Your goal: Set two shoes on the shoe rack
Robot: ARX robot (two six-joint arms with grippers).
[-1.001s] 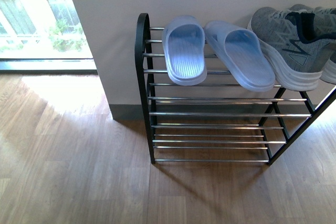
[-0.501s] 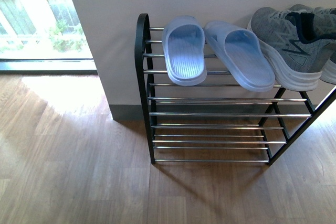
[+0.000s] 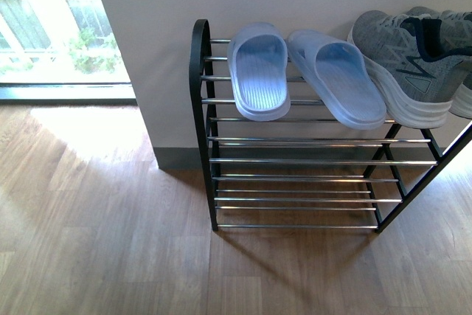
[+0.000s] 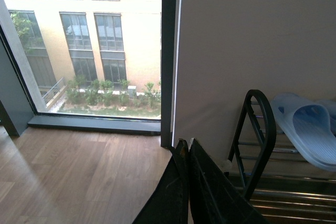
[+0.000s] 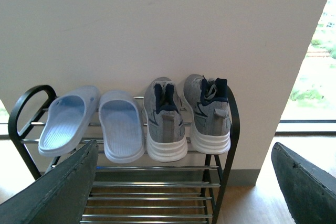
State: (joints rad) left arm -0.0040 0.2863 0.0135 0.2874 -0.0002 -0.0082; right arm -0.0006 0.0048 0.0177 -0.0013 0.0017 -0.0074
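White wall behind shoe rack [image 5: 224, 145], slides [image 5: 121, 124], sneakers [image 5: 167, 121], beyond wide-apart right pincer [image 5: 184, 192]

Home entryway: shoe rack [image 3: 295, 160] on wood floor [image 3: 96, 241] by window [image 4: 89, 40].

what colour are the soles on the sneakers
White, under grey knit sneakers with navy lining; the right wrist view shows them best.

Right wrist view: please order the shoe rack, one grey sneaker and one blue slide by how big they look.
1. shoe rack, clearly largest.
2. Left grey sneaker and the blue slide beside it look about alike; I would not rank them.
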